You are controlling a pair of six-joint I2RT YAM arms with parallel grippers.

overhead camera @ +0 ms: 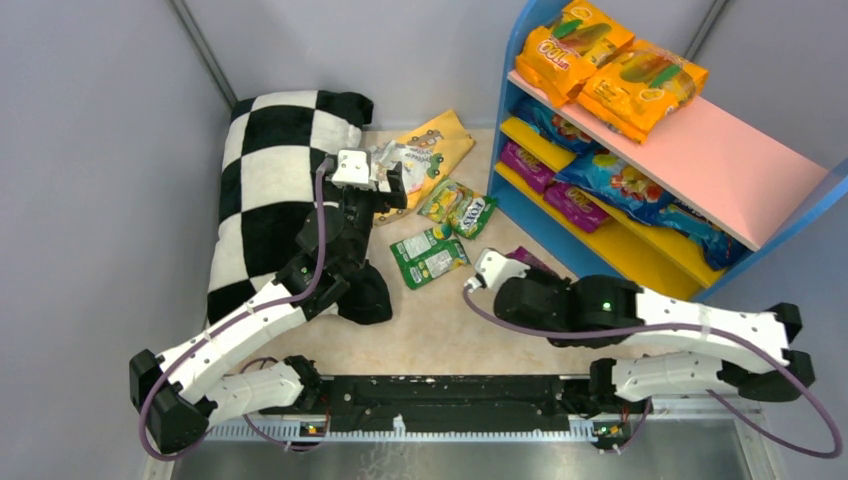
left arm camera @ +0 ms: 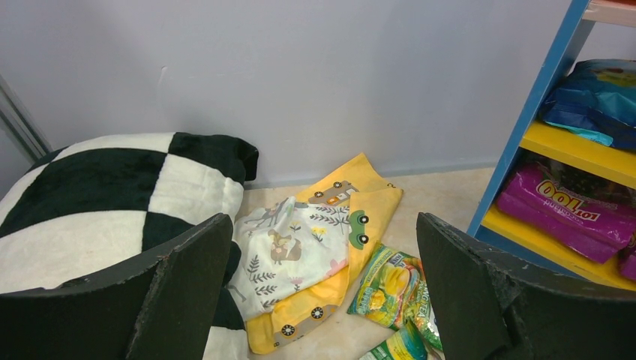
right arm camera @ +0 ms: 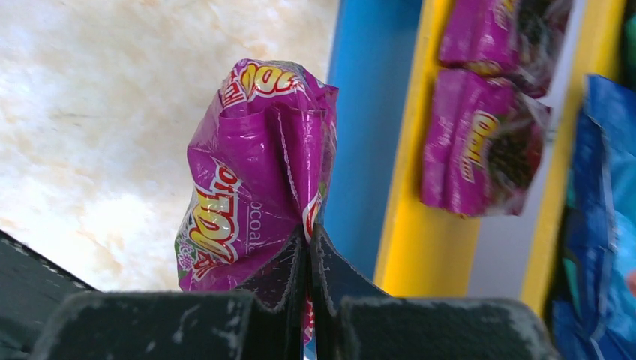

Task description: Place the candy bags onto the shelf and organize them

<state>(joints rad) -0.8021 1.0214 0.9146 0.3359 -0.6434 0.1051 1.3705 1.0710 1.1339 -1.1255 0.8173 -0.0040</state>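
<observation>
The shelf (overhead camera: 700,160) stands right rear, the pillow (overhead camera: 270,170) left, a cloth (overhead camera: 440,145) between them against the back wall. Loose bags (overhead camera: 430,258) lie on the floor before the cloth. Two bags (overhead camera: 610,65) sit at the far end of the shelf's top board; more bags (overhead camera: 615,180) lie on both lower boards. The right gripper (right arm camera: 309,240) pinches one bag (right arm camera: 255,172) just before the shelf's foot

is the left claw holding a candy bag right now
No, the left claw is wide open with nothing held in it.
</observation>
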